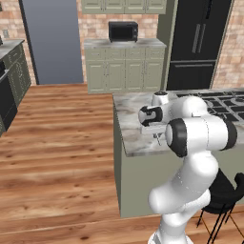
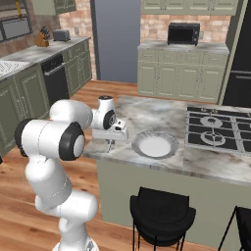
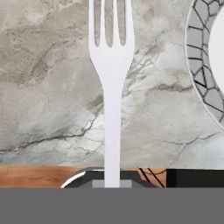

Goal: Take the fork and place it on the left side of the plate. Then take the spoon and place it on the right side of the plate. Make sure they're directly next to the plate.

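Grey-veined marble tops the island counter [image 1: 131,125] in the left base view, where the white arm [image 1: 190,157] rises from the lower right and bends forward so that its gripper [image 1: 157,136] hangs low over the counter's near edge. A thin sliver under the hand may be the fork, but it is too small there to be sure. A black cooktop [image 1: 224,106] sits further along the island, a black stool [image 1: 224,193] stands below its front, and a microwave [image 1: 123,31] rests on the far cabinets. In the right base view the arm [image 2: 59,147] comes up from the lower left, and the gripper [image 2: 111,142] points down at the counter [image 2: 147,115] just left of the plate [image 2: 155,145], which lies flat with its grey rim and white centre near the front edge. The cooktop [image 2: 218,130] is to the plate's right, apart from it; a stool [image 2: 162,213] stands under the counter in front. The spoon cannot be made out. In the hand view the fork [image 3: 111,65] runs straight up the middle, its handle starting at the bottom between the finger tips and its tines at the top. The marble counter [image 3: 43,78] lies behind it. The plate [image 3: 199,65] curves in at the right, near the fork but not touching it. The fingers appear to clamp the handle, since the tips themselves are against it on both sides.
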Available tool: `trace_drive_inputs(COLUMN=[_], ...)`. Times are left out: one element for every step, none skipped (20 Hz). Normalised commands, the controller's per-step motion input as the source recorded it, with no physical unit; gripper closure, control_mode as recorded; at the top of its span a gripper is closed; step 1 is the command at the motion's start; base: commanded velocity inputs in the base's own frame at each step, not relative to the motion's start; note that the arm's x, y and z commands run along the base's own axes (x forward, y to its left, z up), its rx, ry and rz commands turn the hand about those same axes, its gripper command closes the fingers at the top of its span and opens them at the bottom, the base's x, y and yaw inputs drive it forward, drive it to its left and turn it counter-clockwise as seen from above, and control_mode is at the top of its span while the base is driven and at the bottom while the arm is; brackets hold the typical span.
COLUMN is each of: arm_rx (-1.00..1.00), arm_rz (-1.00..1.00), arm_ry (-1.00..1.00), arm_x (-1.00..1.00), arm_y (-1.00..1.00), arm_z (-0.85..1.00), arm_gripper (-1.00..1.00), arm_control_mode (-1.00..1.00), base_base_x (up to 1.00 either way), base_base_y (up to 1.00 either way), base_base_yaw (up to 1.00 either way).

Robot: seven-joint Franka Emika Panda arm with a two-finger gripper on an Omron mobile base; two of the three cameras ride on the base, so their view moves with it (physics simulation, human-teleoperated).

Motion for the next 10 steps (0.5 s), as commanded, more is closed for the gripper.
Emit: trace_drive_inputs(arm_rx=[0.0, 0.0, 0.0, 0.0, 0.0, 0.0, 0.0, 0.0, 0.0, 0.0], arm_rz=[0.0, 0.0, 0.0, 0.0, 0.0, 0.0, 0.0, 0.0, 0.0, 0.0], arm_ry=[0.0, 0.0, 0.0, 0.0, 0.0, 0.0, 0.0, 0.0, 0.0, 0.0], arm_x=[0.4, 0.41, 0.41, 0.38, 0.35, 0.36, 0.39, 0.42, 0.44, 0.46], arm_y=[-0.09, -0.08, -0.08, -0.08, -0.06, -0.03, -0.01, 0.0, 0.0, 0.0], arm_z=[-0.32, -0.29, -0.31, -0.31, -0.32, -0.3, -0.29, -0.28, -0.26, -0.27], arm_gripper=[1.0, 1.0, 1.0, 1.0, 1.0, 1.0, 1.0, 1.0, 1.0, 1.0], arm_control_mode=[-1.0, -1.0, -1.0, -1.0, -1.0, -1.0, -1.0, -1.0, -1.0, -1.0], base_base_x=[0.0, 0.0, 0.0, 0.0, 0.0, 0.0, 0.0, 0.0, 0.0, 0.0], base_base_y=[0.0, 0.0, 0.0, 0.0, 0.0, 0.0, 0.0, 0.0, 0.0, 0.0], base_base_yaw=[0.0, 0.0, 0.0, 0.0, 0.0, 0.0, 0.0, 0.0, 0.0, 0.0])
